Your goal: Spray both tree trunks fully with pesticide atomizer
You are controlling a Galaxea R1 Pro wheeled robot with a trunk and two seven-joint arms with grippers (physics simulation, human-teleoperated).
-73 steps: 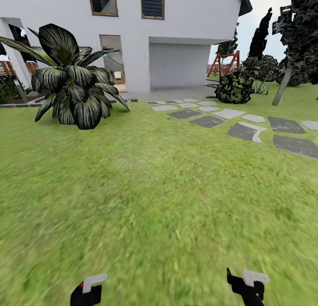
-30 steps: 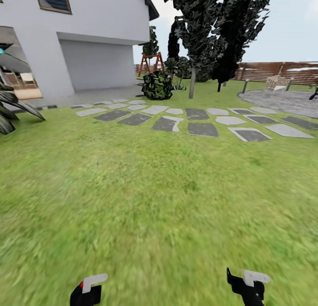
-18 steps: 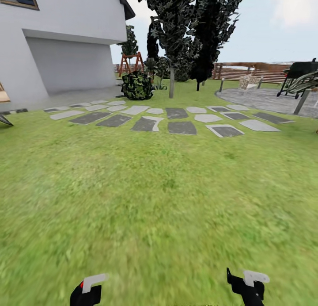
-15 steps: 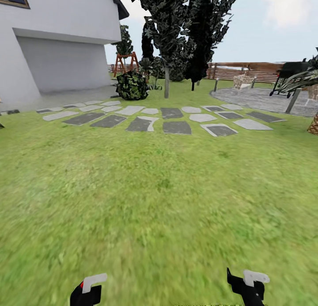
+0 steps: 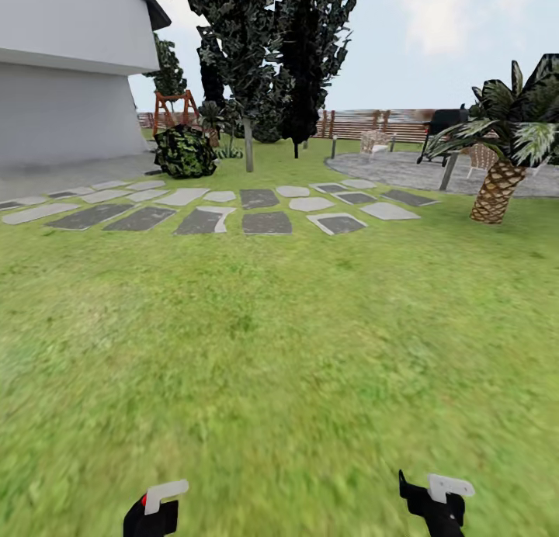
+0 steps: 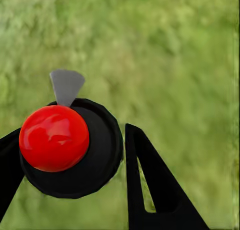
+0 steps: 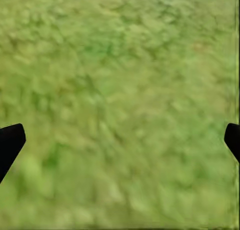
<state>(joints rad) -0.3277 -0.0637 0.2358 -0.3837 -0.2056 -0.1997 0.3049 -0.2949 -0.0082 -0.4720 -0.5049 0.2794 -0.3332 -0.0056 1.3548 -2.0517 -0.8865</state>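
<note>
1. My view has swung to the right. The house [image 5: 70,71], which held the middle a moment ago, now sits well to the left of the trees [image 5: 256,48], and a palm [image 5: 501,180] has come in far to their right. That is the camera turning. Nothing in the garden itself has moved.
2. The trees stand beyond the stepping stones [image 5: 264,223], with a round bush [image 5: 185,150] just left of them and the fence [image 5: 349,122] behind. One pale trunk [image 5: 248,145] shows clearly. The second tree's is too dark to make out.
3. The left pincer [image 5: 151,510] is closed around the atomizer [image 6: 70,150]. In the wrist view its black body and red cap sit between the two fingers, with the grey nozzle sticking out over the lawn [image 5: 279,351].
4. The right pincer [image 5: 439,502] is spread wide and holds nothing.
5. As I read it, pickup is done and I'm now lining up on the trees. They are still well off, so next comes a drive across the stones before any spraying.
</note>
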